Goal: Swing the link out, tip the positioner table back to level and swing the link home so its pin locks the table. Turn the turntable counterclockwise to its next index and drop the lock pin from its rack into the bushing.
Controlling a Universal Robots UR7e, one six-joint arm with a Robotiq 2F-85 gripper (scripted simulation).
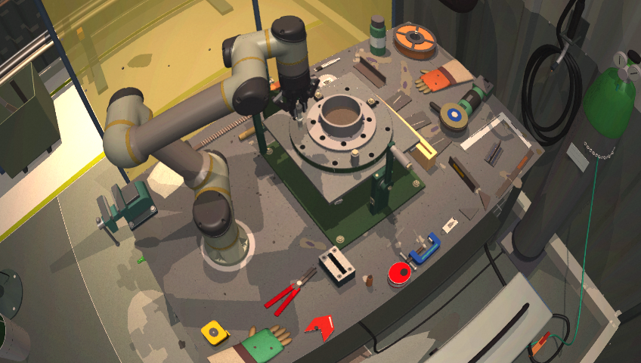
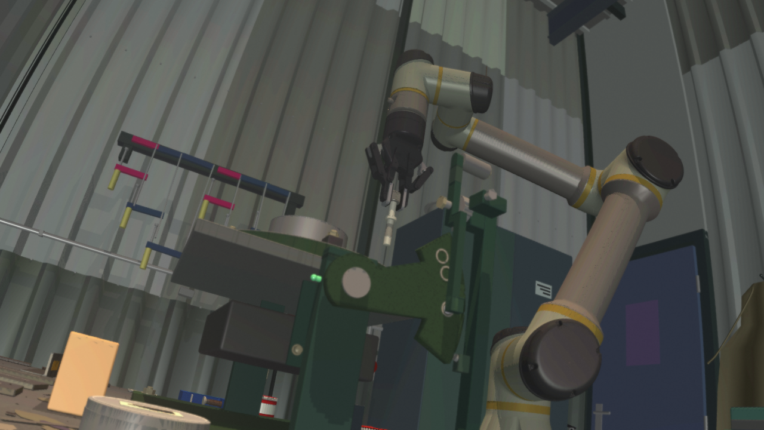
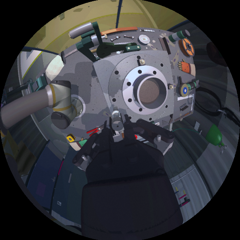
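Note:
My gripper [image 1: 297, 110] [image 2: 394, 199] [image 3: 116, 125] is closed around the head of the pale lock pin [image 2: 390, 219] [image 1: 298, 115], which hangs straight down from my fingers. I hold it above the near-left rim of the round turntable [image 1: 340, 131] [image 3: 140, 89], clear of its surface. The turntable carries a ring of holes around a flanged collar [image 1: 342, 118]. The positioner table [image 2: 251, 256] sits level on its green frame. The green link [image 2: 455, 256] stands upright against the sector plate [image 2: 400, 291]. The bushing under the pin is hidden by my fingers.
The green link post [image 1: 258, 130] rises just left of my gripper. A second post with a handle [image 1: 384, 177] stands on the table's right. Two studs [image 1: 355, 157] stick up from the turntable rim. Tools lie scattered over the bench, among them red pliers [image 1: 288, 294] and a blue clamp [image 1: 425, 254].

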